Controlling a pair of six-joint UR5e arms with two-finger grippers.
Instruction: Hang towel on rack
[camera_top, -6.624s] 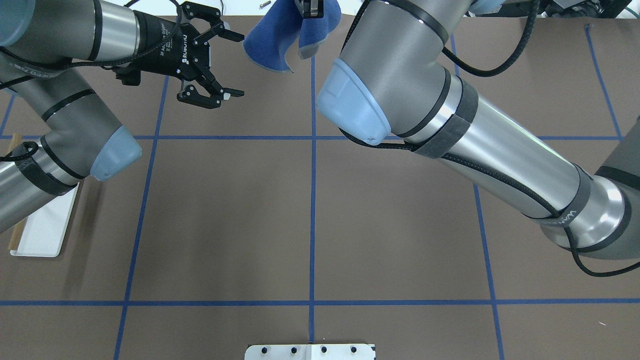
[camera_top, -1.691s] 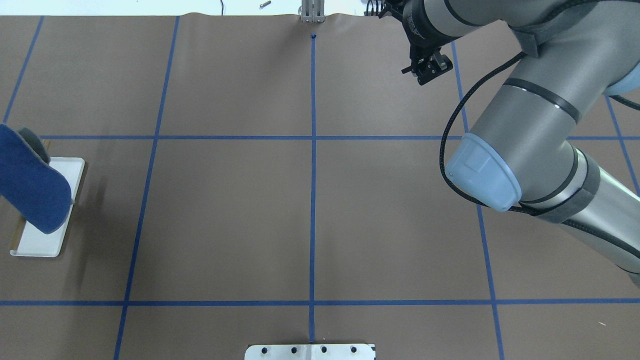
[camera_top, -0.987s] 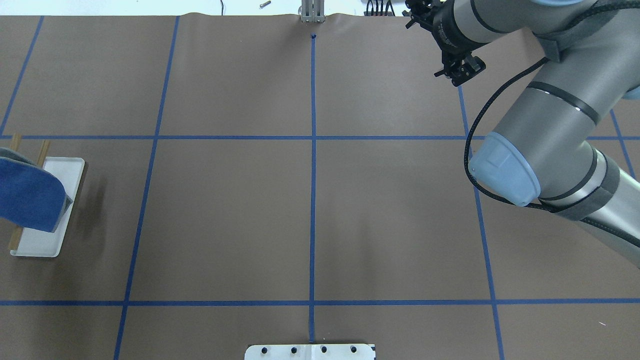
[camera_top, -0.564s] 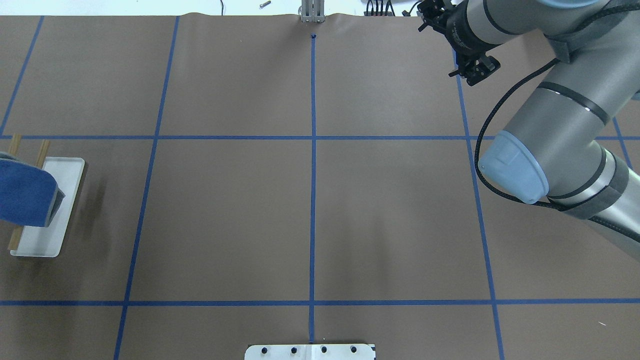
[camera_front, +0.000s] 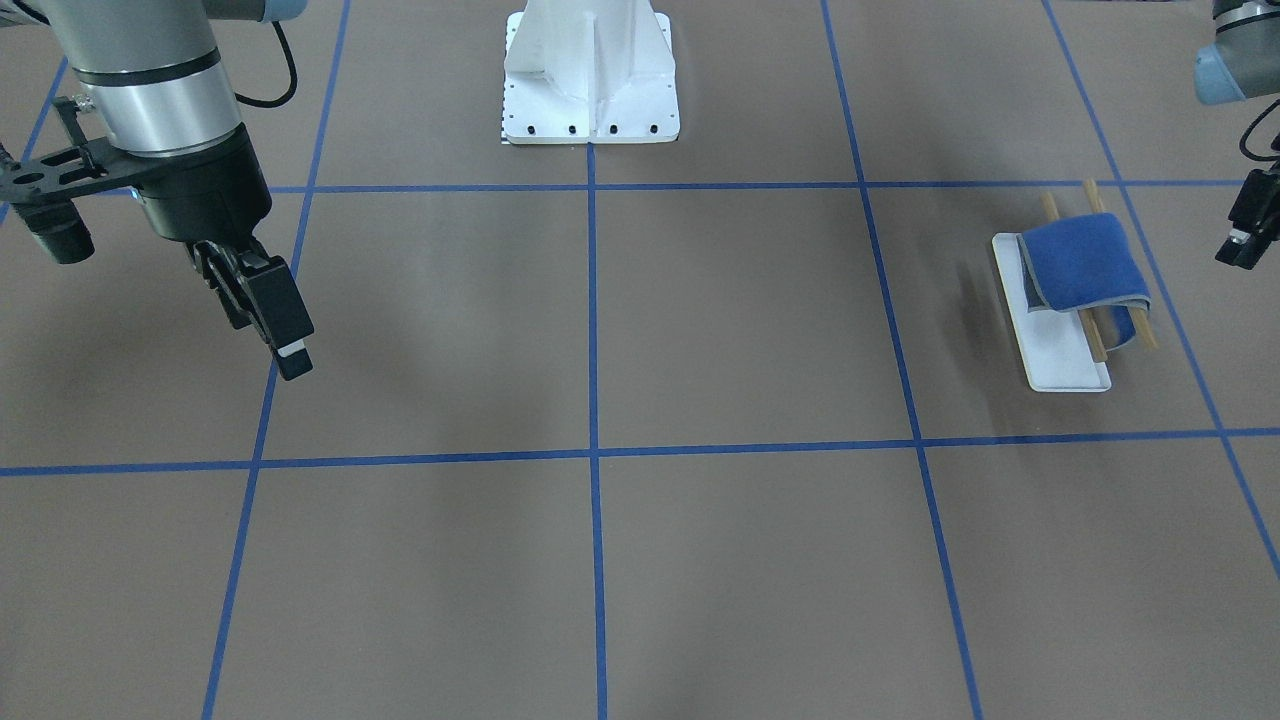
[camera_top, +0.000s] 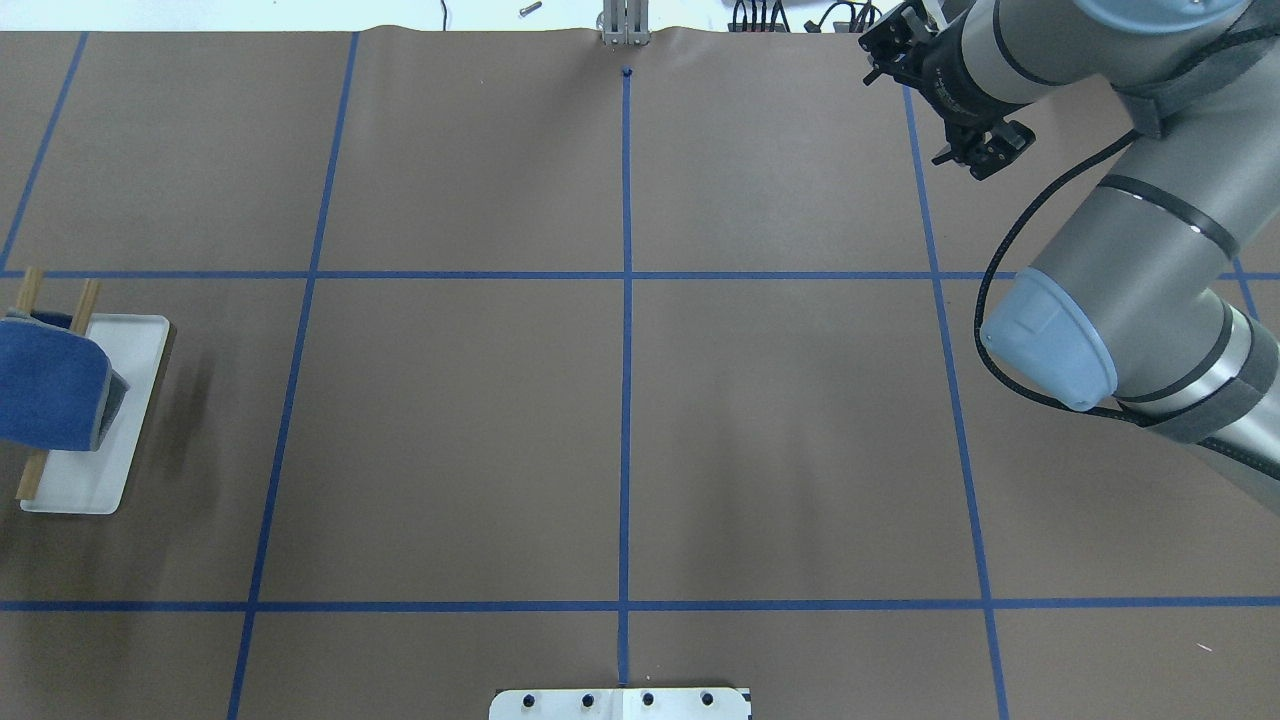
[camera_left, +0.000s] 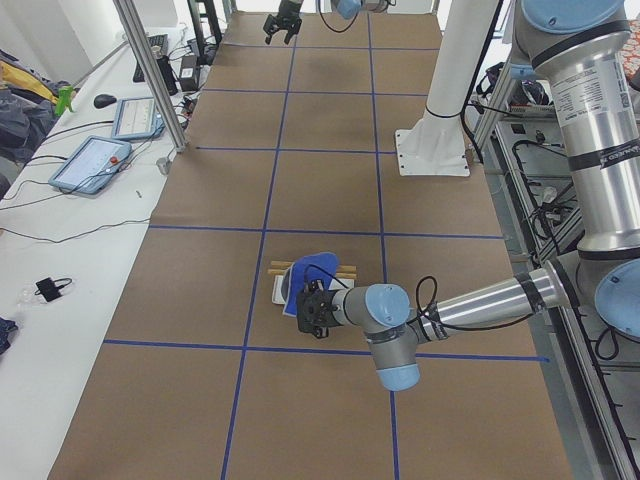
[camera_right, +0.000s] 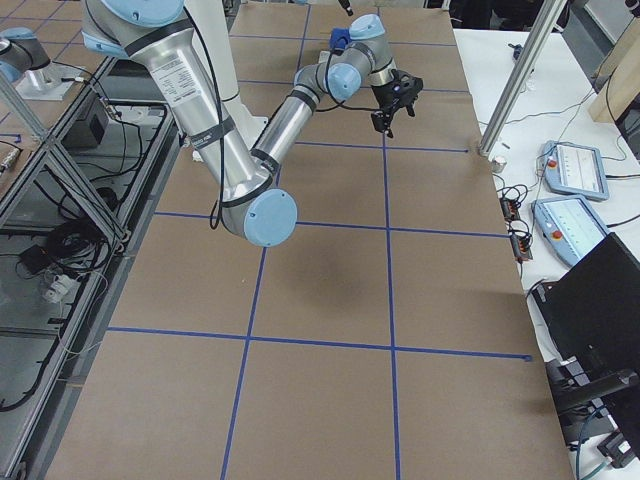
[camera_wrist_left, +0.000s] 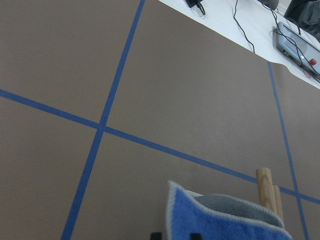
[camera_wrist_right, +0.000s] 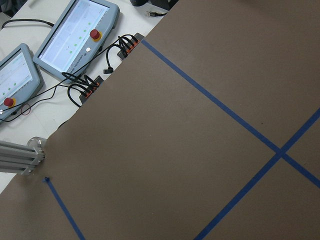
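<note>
The blue towel (camera_front: 1085, 262) lies draped over the two wooden rods (camera_front: 1095, 340) of the rack, above its white tray base (camera_front: 1068, 368). The overhead view shows the towel (camera_top: 50, 390) at the left edge, over the rack base (camera_top: 85, 480). My left gripper (camera_front: 1238, 245) hangs just beside the rack, apart from the towel, and looks open and empty. The left wrist view shows the towel (camera_wrist_left: 225, 220) and a rod (camera_wrist_left: 265, 185) close below. My right gripper (camera_front: 282, 352) is empty and looks open, above the far right of the table (camera_top: 985, 155).
The white robot pedestal (camera_front: 590, 90) stands at the middle of the near edge. An aluminium post (camera_top: 622, 25) stands at the far edge. Tablets (camera_wrist_right: 75, 35) and cables lie beyond it. Blue tape lines (camera_top: 625, 400) cross the brown mat.
The towel went from my right gripper to the left side, came down over the rack and now rests on the rods. My right arm has swung back toward the right.
</note>
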